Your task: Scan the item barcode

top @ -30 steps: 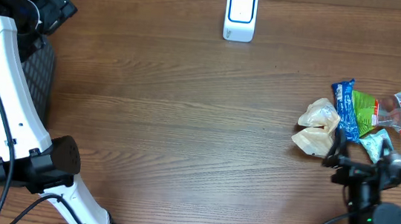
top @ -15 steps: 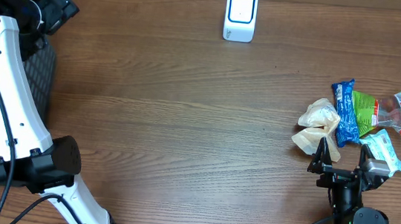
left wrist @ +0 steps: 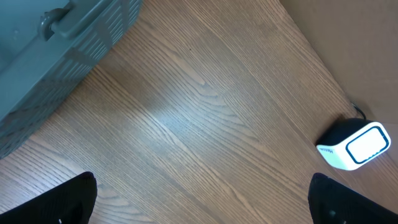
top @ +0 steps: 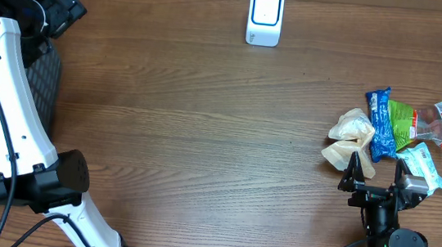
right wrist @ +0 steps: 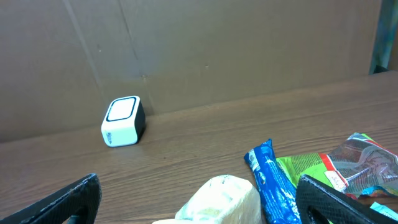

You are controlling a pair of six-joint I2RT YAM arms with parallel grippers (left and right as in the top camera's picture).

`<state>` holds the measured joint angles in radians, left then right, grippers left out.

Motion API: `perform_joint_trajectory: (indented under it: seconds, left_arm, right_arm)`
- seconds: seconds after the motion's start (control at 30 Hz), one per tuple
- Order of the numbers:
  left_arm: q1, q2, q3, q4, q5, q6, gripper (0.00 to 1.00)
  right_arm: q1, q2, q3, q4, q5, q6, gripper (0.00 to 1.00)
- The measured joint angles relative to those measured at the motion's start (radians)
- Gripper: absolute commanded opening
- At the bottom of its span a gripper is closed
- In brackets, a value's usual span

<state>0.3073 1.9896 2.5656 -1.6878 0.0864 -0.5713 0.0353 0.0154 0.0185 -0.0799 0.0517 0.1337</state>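
The goods I have to scan lie in a small heap near the right edge of the table [top: 205,114]. A blue packet [top: 378,122] lies lengthwise, and a green packet [top: 412,123] with a clear window touches its right side. A pale crumpled bag [top: 349,141] is against its left side, and a small teal-and-white packet [top: 425,167] sits just below the green one. All of them rest on the wood.

My right gripper [top: 378,174] sits just on the near side of the heap, its two fingers spread wide with nothing between them. From above, one fingertip is by the pale bag's lower edge and the other is next to the teal packet; I cannot tell whether either touches. Through the right wrist camera I look over the heap, with the pale bag and blue packet closest.

The scanner [top: 265,17], a small white box with a blue-rimmed face, stands at the far edge of the table, mid-width, well apart from the heap.

My left gripper [left wrist: 202,202] is at the far left corner, fingers wide apart and empty, above bare wood beside a grey bin [left wrist: 56,56].
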Motion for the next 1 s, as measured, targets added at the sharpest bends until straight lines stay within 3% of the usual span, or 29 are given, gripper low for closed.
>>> perform_joint_trajectory:
  seconds: [0.63,0.7,0.8,0.9,1.0]
  left_arm:
    - [-0.023,-0.027,-0.045,0.017,-0.027,0.003,1.0]
    - [-0.055,-0.098,-0.165,0.105,-0.082,0.005,1.0]
    - [-0.142,-0.293,-0.47,0.372,-0.202,0.013,1.0]
    - [-0.223,-0.557,-0.892,0.835,-0.267,0.107,1.0]
    - [-0.227,-0.796,-1.262,1.161,-0.227,0.25,1.0]
  right_arm:
    - [0.0,0.0,0.0,0.0,0.0,0.0,1.0]
    - [0.0,0.0,0.0,-0.001,0.0,0.0,1.0]
    - [0.0,-0.001,0.0,-0.001,0.0,0.0,1.0]
    - [0.0,-0.001,0.0,0.0,0.0,-0.001,1.0]
    - [0.0,-0.004,0.0,-0.002,0.0,-0.001,1.0]
